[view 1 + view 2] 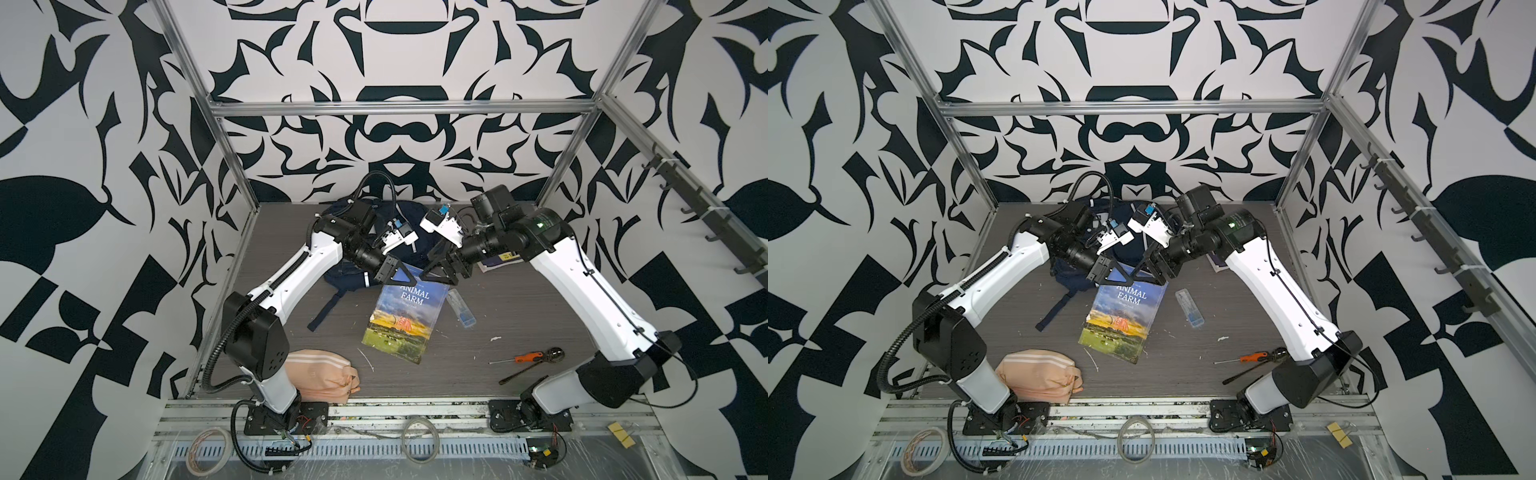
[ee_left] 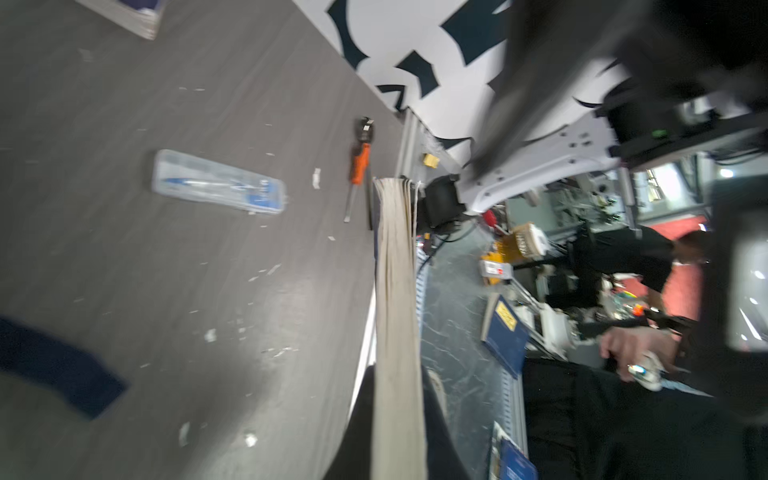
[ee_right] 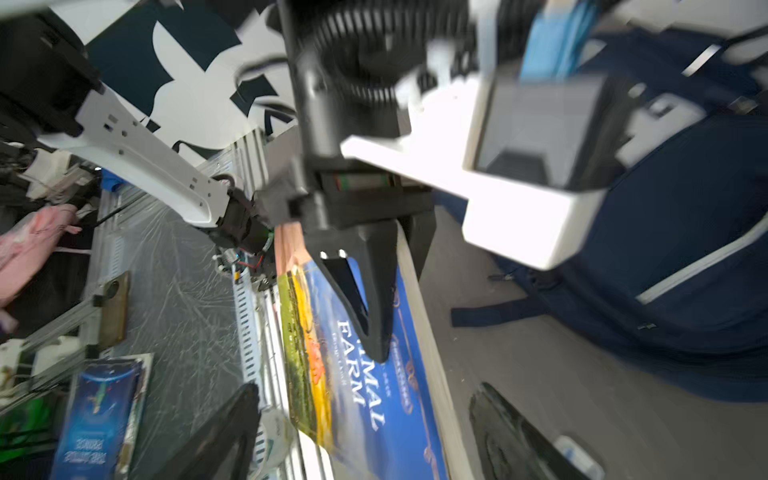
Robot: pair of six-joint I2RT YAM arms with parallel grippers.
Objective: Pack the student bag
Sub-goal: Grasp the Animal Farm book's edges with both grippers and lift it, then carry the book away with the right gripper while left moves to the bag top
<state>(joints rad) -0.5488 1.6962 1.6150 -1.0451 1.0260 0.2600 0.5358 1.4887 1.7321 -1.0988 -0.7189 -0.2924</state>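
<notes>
White shells and black joint housings clad the left arm (image 1: pixel 299 266) and right arm (image 1: pixel 582 286); ribbed black conduit (image 1: pixel 219 347) trails the left.

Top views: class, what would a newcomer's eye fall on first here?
The colourful paperback book titled Animal Farm sits mid-way across the table, its far edge pinched by the left gripper while the right gripper stands open beside it. Behind them slumps the large navy-blue fabric backpack; a peach-pink striped zip pouch lies at the near left corner.
</notes>
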